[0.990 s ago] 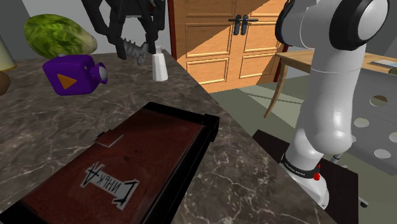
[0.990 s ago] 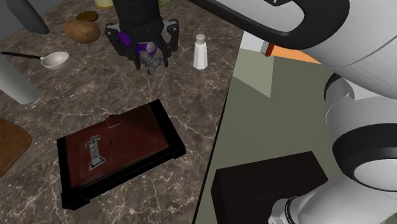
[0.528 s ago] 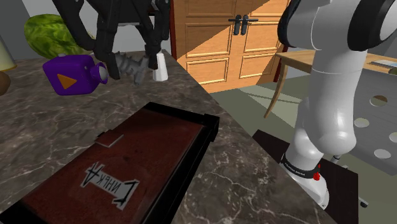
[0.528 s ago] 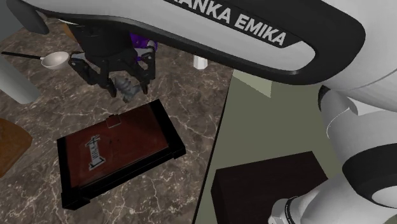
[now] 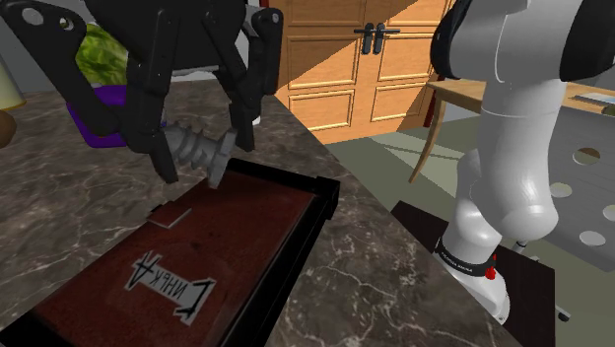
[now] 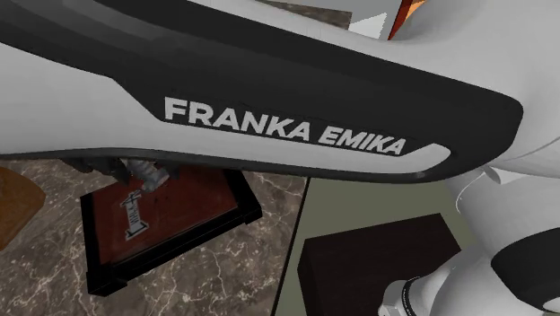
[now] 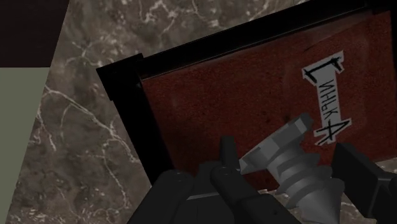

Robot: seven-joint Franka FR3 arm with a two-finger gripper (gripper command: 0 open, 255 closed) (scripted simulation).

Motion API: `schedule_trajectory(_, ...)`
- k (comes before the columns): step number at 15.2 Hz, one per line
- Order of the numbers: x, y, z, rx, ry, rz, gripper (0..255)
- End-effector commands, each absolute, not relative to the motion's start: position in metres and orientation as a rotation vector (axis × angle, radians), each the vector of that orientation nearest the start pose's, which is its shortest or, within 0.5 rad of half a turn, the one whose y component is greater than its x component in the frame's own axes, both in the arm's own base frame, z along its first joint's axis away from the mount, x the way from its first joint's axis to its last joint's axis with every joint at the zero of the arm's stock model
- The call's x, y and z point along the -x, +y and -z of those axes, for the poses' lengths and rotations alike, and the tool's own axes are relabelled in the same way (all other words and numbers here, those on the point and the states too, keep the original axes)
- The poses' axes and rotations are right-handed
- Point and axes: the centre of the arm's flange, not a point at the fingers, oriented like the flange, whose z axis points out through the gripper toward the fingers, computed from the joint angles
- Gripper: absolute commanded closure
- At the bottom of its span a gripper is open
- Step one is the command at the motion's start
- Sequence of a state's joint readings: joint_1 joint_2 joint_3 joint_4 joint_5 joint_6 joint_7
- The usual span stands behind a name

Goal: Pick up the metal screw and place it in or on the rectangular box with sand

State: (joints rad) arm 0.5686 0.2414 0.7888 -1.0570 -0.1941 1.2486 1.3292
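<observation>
I am carrying the metal screw [image 5: 197,153] away from the far end of the desk [image 5: 59,212]. A second ago it was hanging up by the purple toy [image 5: 91,126], and now it is riding over the far end of the rectangular box [image 5: 325,197]. The arm is sweeping low across the second exterior view, where the screw [image 6: 148,172] is peeking out just above the box's red-brown surface [image 6: 193,202].

I am reading this as the carry being nearly done. What is left is lowering and letting go.

The fingers [image 5: 150,123] are standing only partly open and pressing on the screw from both sides, so I am holding it firmly between them. In the wrist view the screw [image 7: 292,159] is lying crosswise in the grip. Its head is pointing up and to the left and its threaded point is angling back toward the hand. Below it I am seeing the box's dark red filling just inside the black rim [image 7: 121,76]. I cannot tell how far above the surface it is hanging.
</observation>
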Motion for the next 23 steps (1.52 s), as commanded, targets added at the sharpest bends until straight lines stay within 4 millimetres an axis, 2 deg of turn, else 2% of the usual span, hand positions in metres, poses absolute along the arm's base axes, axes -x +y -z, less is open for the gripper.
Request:
schedule_trajectory(1,-0.215,0.525,-0.714,3.129,0.082,0.025,255)
schedule_trajectory(10,-0.215,0.525,-0.668,3.129,0.082,0.025,255)
schedule_trajectory(18,-0.215,0.525,-0.668,3.129,0.082,0.025,255)
schedule_trajectory(19,-0.215,0.525,-0.668,3.129,0.082,0.025,0)
schedule_trajectory(23,-0.215,0.525,-0.668,3.129,0.082,0.025,0)
